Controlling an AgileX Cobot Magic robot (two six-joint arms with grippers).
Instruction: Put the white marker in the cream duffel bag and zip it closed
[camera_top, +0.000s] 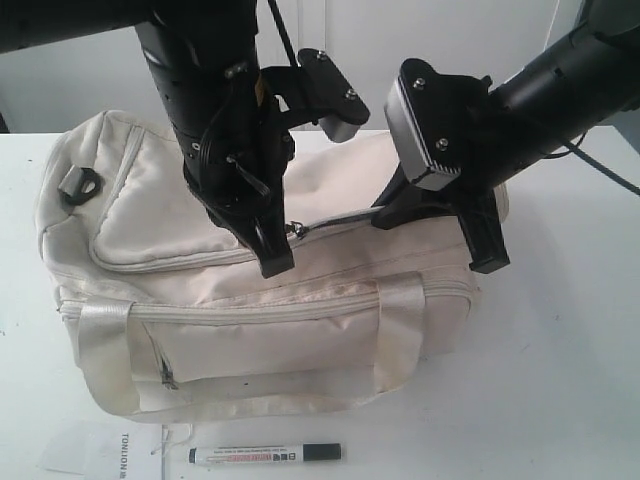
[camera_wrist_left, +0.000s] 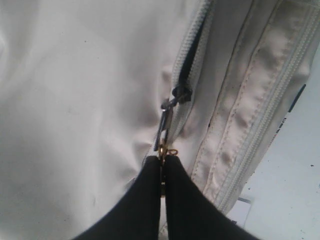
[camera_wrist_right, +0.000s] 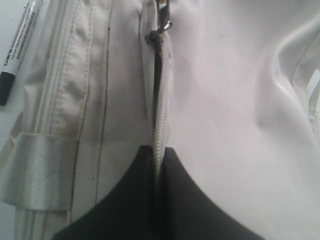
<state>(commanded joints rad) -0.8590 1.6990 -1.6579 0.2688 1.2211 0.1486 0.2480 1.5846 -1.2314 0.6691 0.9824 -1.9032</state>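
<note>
The cream duffel bag (camera_top: 250, 300) lies on the white table, and its top zip is partly open, with dark lining showing in the gap (camera_wrist_left: 189, 60). My left gripper (camera_top: 283, 240) is shut on the zip pull (camera_wrist_left: 165, 131), just beside the slider (camera_wrist_left: 181, 94). Further along the zip line my right gripper (camera_top: 383, 216) is shut on the bag's zip edge (camera_wrist_right: 158, 135); the slider (camera_wrist_right: 156, 34) sits beyond its tips. The white marker (camera_top: 265, 454), with a black cap and a red label, lies on the table in front of the bag, and the marker (camera_wrist_right: 17, 45) is outside it.
A paper slip (camera_top: 95, 448) lies on the table left of the marker. The bag's webbing handle (camera_top: 250, 385) hangs across its front, over a zip pocket (camera_top: 165, 372). A dark end ring (camera_top: 80, 182) sits at the bag's left end.
</note>
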